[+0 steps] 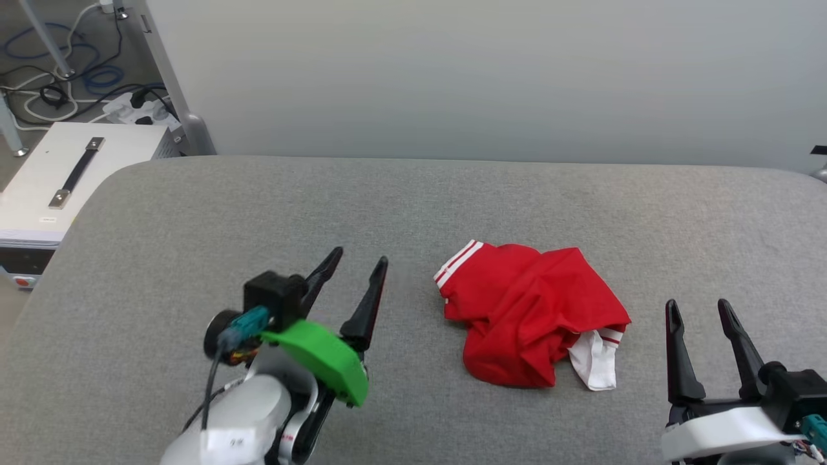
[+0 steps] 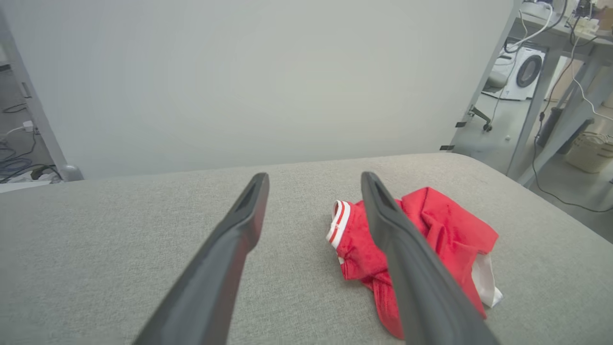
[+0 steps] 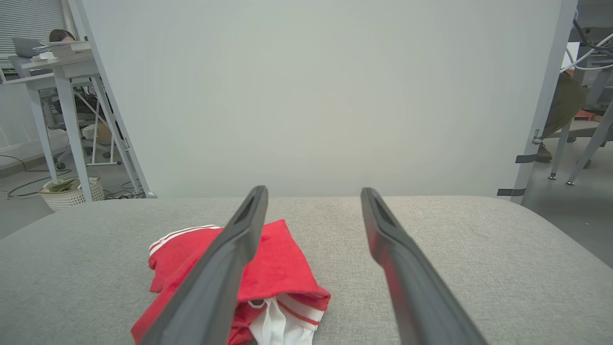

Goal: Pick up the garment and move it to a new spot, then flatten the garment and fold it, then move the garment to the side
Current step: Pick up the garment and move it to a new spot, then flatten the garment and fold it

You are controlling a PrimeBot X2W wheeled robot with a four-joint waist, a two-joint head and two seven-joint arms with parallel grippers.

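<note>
Head view: the left pincer (image 1: 362, 255) stands with its two dark fingers spread and nothing between them, and the right pincer (image 1: 698, 303) is open and empty in the same way. The crumpled bright red T-shirt of thin fabric with white sleeves (image 1: 530, 310) lies on the grey fabric-covered worktop (image 1: 258, 206) between the two. It is at about 3 o'clock from the left pincer and at 9 o'clock from the right one, and touches neither. Its long axis runs from the striped trim at 10 o'clock to the white sleeve at 5 o'clock. I judge the right pincer a little nearer, at the sleeve end, but the difference is small. A white box with a dark handle (image 1: 71, 174) stands off the worktop at 10 o'clock, well apart.

Left wrist view: the left pincer (image 2: 314, 177) is open; the T-shirt (image 2: 431, 220) lies at 4 o'clock from its tips, partly behind one finger.

Right wrist view: the right pincer (image 3: 312, 190) is open; the T-shirt (image 3: 282, 268) lies at 7 o'clock, partly behind one finger. Nothing stands in the way of either arm.
</note>
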